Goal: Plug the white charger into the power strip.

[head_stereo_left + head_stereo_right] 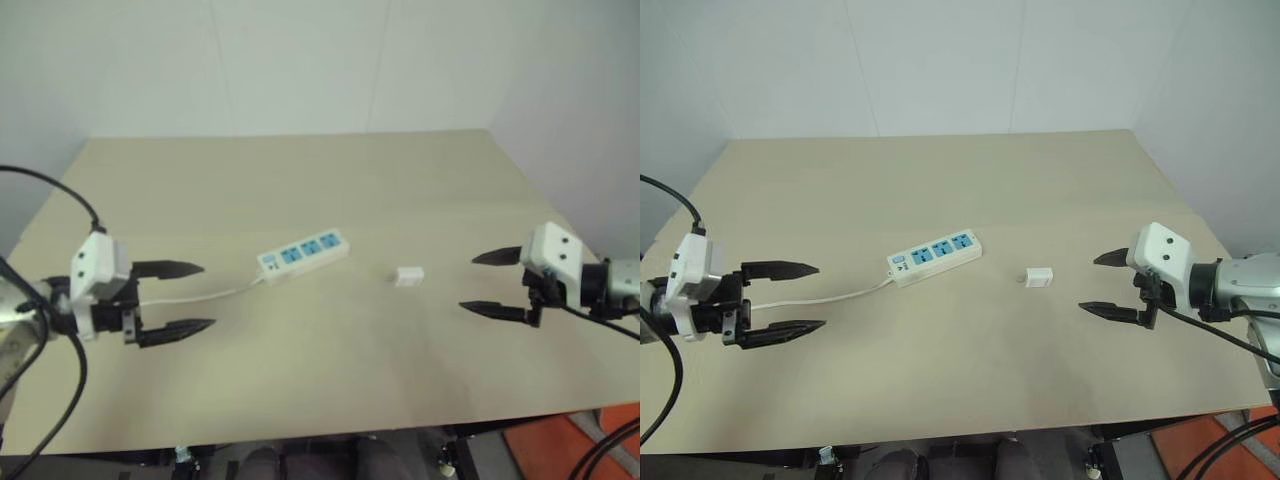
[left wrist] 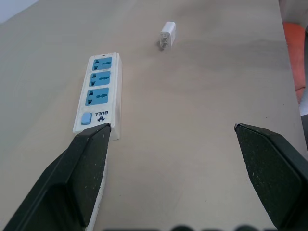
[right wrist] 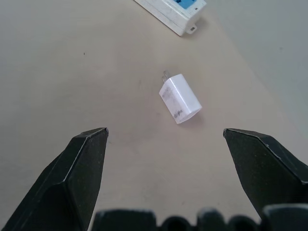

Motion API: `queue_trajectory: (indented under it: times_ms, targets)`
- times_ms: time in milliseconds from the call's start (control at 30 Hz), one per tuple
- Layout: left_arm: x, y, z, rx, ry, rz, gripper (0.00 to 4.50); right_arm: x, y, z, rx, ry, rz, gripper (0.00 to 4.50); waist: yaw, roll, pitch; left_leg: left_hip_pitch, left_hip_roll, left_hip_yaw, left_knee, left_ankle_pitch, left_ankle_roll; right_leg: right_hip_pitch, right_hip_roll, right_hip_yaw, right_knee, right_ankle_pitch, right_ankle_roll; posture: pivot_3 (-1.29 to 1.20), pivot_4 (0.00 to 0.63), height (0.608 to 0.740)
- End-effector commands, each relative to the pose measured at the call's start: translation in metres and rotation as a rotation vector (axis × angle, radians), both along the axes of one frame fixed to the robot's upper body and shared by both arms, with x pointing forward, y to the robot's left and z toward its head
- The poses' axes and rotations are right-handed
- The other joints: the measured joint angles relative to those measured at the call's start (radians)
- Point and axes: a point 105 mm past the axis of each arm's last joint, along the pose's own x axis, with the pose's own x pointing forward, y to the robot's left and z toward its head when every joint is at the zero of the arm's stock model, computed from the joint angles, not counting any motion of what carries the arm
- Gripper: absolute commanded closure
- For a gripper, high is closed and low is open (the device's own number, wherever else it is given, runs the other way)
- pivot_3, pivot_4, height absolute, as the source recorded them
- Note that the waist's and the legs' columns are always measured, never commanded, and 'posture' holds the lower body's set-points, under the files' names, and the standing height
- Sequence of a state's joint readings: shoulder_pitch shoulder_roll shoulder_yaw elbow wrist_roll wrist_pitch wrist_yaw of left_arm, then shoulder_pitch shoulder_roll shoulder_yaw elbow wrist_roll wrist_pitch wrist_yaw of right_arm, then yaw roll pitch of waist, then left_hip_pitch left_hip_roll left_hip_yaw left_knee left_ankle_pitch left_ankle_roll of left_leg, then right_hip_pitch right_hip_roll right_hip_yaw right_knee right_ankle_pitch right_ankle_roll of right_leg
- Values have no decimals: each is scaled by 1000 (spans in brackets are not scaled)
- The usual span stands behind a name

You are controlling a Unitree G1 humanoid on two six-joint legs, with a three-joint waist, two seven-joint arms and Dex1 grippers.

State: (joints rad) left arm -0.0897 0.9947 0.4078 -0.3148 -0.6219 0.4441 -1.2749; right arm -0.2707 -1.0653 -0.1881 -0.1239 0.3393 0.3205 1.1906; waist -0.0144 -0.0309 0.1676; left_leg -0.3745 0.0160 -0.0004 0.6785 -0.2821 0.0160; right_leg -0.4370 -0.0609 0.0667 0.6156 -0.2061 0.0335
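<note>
At the left, the left gripper [image 1: 190, 298] is held well above the table [image 1: 300, 190], its two black fingers spread wide and nothing between them. It is aimed toward the strip [image 1: 304, 253], whose thin cord [image 1: 200, 295] runs back across the table toward that gripper. The strip lies flat near the table's middle, slightly angled, with its three blue socket faces up and its switch end nearest the left gripper. No socket is occupied.

Just to the right of the strip, apart from it, the charger [image 1: 409, 275] lies on its side on the bare table. In the right wrist view its prongs [image 3: 166, 73] are seen pointing toward the strip's end.

At the right, the right gripper [image 1: 478, 284] is likewise held open and empty, its fingers pointed at the charger but well short of it.

Nothing has been grasped, so the task is judged to be at its opening step: the approach to the charger. For the next move, the right gripper would need to be brought forward and lowered until the charger's body sits between the fingers, then closed on its flat sides with the prongs left free. The strip may need to be steadied by the left gripper, since a light strip is likely to slide when the plug is pressed in.
</note>
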Motion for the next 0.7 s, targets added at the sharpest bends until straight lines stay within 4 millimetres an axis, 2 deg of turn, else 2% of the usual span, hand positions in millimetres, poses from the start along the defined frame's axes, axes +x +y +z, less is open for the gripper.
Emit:
queue_trajectory:
  times_ms: [33, 167, 267, 433, 700]
  targets:
    - [0, -6, 8, 10, -27, -21, 36, -2, 1, 17, 30, -64, -7, 0, 0, 0, 0, 0, 0, 0, 0, 0, 0, 0, 0, 0, 0, 0, 0, 0, 150, 740]
    - [3, -7, 10, 4, -27, -26, 36, -3, 1, 16, 31, -68, -14, 0, 0, 0, 0, 0, 0, 0, 0, 0, 0, 0, 0, 0, 0, 0, 0, 0, 150, 740]
    - [18, -5, 2, 28, -40, 47, 36, -2, 4, 18, 49, -77, -15, 0, 0, 0, 0, 0, 0, 0, 1, 0, 0, 0, 0, 0, 1, 0, 0, 0, 150, 740]
    - [66, 3, -32, 119, 2, 289, 36, -2, 8, 19, 54, -83, -7, 0, 3, 0, 0, 2, -1, 0, 1, 0, 0, 1, 0, 0, 2, 0, 0, 0, 150, 740]
    - [106, -23, -81, 165, 103, 246, 36, 0, 14, 23, 58, -99, -6, 0, 3, 0, 0, 0, -2, 0, 2, 0, 0, 1, 0, 0, 4, 0, 0, 0, 150, 740]
